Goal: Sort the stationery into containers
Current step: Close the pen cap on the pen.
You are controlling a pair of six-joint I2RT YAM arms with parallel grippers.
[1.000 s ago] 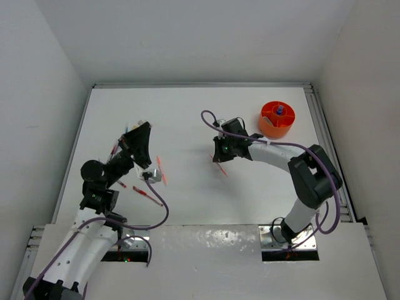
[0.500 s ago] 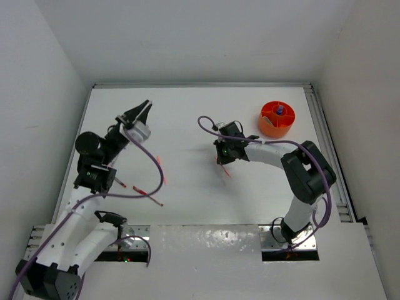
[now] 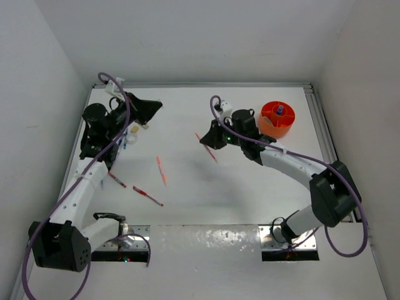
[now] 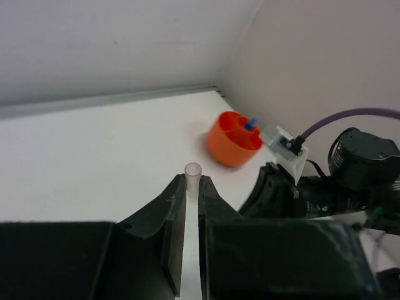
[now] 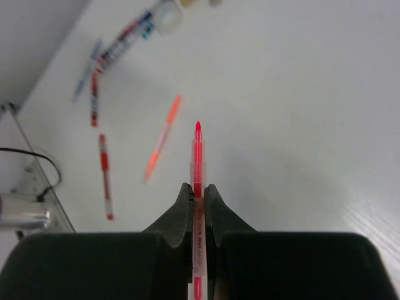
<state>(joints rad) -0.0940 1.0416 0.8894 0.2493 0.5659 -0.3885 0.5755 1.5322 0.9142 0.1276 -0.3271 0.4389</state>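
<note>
My left gripper (image 3: 152, 106) hangs over the far left of the table, shut on a pale translucent pen (image 4: 192, 172) whose round end sticks out past the fingertips. In the left wrist view the left gripper (image 4: 192, 182) points toward the orange tub (image 4: 234, 139). My right gripper (image 3: 205, 140) is mid-table, left of the orange tub (image 3: 277, 119), shut on a red highlighter (image 3: 207, 145). The right wrist view has the right gripper (image 5: 197, 188) with that highlighter (image 5: 198, 153) standing out between its fingers. A blue-capped bottle (image 3: 280, 110) stands inside the tub.
Loose pens lie on the left half: an orange-pink one (image 3: 161, 170), a red one (image 3: 147, 195), another red one (image 3: 116, 180), and blue ones (image 3: 125, 141) under the left arm. White walls close in the table on three sides.
The left arm has turned its gripper far round and moved it slightly further back, carrying its pen. The right gripper has risen and moved toward the back with the highlighter.
</note>
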